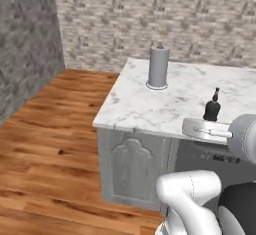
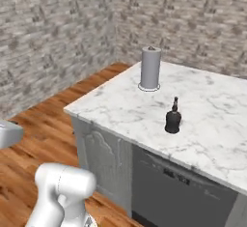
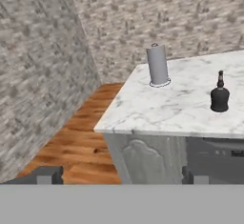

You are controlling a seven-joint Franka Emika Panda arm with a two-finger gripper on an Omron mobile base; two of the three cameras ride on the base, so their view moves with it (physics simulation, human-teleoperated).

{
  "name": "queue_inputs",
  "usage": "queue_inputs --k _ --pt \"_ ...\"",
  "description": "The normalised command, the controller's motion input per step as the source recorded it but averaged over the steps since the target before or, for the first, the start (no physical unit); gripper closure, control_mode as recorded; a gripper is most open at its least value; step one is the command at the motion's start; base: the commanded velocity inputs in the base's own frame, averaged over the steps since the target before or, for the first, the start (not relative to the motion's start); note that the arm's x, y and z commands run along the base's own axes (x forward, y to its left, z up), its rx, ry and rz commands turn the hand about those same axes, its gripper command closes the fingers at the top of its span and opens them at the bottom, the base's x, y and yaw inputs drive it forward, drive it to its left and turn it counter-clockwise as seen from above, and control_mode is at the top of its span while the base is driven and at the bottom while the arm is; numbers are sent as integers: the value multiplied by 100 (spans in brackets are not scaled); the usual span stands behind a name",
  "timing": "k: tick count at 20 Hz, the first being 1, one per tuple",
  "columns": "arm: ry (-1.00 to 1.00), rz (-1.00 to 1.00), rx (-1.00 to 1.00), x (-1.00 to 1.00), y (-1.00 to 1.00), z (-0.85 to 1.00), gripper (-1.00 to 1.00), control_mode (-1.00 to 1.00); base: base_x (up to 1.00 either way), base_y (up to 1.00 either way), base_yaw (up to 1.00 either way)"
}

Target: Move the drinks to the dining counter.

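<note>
While the tool (image 3: pixel 122 180) hangs spread wide and empty, well short of the white marble surface (image 2: pixel 212 105), the squat black bell-shaped bottle (image 2: pixel 172 117) stands there near the grey paper-towel roll (image 2: pixel 150 68). Approach step, probably; next: reach in, straddle its neck.

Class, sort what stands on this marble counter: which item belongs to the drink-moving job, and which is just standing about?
Belongs to the job:
- black bottle, upright near the counter's front edge

Just standing about:
- grey paper-towel roll, upright, farther back
</note>
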Motion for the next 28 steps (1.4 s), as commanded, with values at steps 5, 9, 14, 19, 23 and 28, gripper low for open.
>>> queue_inputs --k 5,9,14,19,23,28 --pt "0 0 0 0 0 0 -100 100 0 0 100" --pt "0 0 0 0 0 0 -100 100 0 0 100" --pt "0 0 0 0 0 0 -100 100 0 0 100" --pt "0 0 0 0 0 0 -100 100 0 0 100" --pt "0 0 0 0 0 0 -100 100 0 0 100" --pt "0 0 0 0 0 0 -100 100 0 0 100"
